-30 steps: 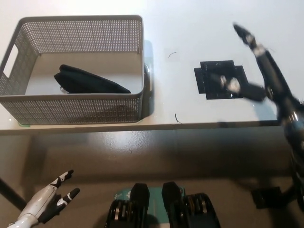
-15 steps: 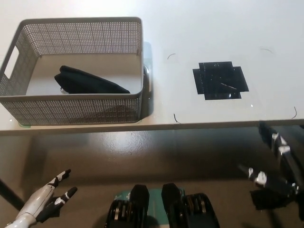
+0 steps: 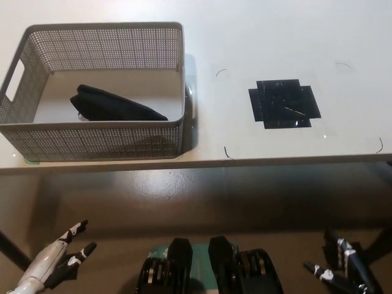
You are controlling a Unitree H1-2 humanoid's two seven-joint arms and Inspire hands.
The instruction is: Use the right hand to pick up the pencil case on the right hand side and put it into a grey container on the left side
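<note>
Writing: none legible anywhere. Pencil case [image 3: 116, 105], black, lies inside grey basket [image 3: 98, 131] on table [image 3: 275, 37], at ten o'clock. Right hand [image 3: 343, 272] sits at five o'clock, below the table edge, well apart from the case, fingers spread, grasping nothing. Left hand [image 3: 58, 263] rests at seven o'clock, released too. Black tape patch [image 3: 283, 103] at two o'clock.

The pencil case [image 3: 116, 105] lies in the container [image 3: 98, 139] at the table's [image 3: 257, 37] left, tape patch [image 3: 283, 103] to its right.
</note>
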